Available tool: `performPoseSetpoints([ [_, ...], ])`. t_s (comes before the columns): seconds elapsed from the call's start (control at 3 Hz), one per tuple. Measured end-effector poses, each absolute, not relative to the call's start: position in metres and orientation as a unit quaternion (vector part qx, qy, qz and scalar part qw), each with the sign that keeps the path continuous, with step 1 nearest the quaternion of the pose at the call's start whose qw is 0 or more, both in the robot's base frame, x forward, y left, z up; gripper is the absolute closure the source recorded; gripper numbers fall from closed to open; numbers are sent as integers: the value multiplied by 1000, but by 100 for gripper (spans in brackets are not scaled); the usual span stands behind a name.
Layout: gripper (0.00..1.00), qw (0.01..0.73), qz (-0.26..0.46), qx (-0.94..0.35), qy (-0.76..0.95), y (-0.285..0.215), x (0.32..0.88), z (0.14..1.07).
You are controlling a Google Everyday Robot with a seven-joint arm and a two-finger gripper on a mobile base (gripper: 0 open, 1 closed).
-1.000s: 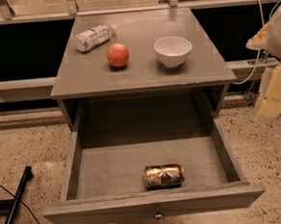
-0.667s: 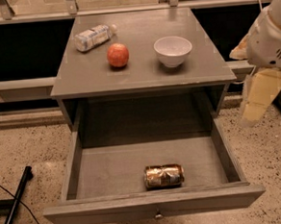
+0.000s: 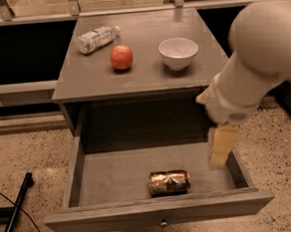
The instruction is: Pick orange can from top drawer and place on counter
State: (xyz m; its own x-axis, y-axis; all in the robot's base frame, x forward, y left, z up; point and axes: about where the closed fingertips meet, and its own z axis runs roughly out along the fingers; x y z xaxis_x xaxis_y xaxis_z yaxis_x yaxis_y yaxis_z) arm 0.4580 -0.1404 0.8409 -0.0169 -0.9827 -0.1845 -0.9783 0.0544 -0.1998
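The orange can (image 3: 169,181) lies on its side in the open top drawer (image 3: 157,210), near the front wall and a little right of the middle. My gripper (image 3: 221,147) hangs from the big white arm (image 3: 254,65) over the right end of the drawer, to the right of the can and above it, apart from it and holding nothing. The grey counter (image 3: 142,71) is the cabinet top behind the drawer.
On the counter stand a red-orange apple (image 3: 122,57), a white bowl (image 3: 178,52) and a clear plastic bottle (image 3: 96,39) lying at the back left. A black pole (image 3: 15,212) lies on the speckled floor at the left. A rail runs behind the cabinet.
My arm has swung in from the right edge towards the left and down. The gripper now hangs over the drawer's right end. The can has not moved.
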Motion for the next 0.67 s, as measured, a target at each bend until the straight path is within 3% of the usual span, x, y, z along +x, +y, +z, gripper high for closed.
performPoseSetpoints([
  [0.67, 0, 125, 15, -703, 700, -123, 460, 794],
])
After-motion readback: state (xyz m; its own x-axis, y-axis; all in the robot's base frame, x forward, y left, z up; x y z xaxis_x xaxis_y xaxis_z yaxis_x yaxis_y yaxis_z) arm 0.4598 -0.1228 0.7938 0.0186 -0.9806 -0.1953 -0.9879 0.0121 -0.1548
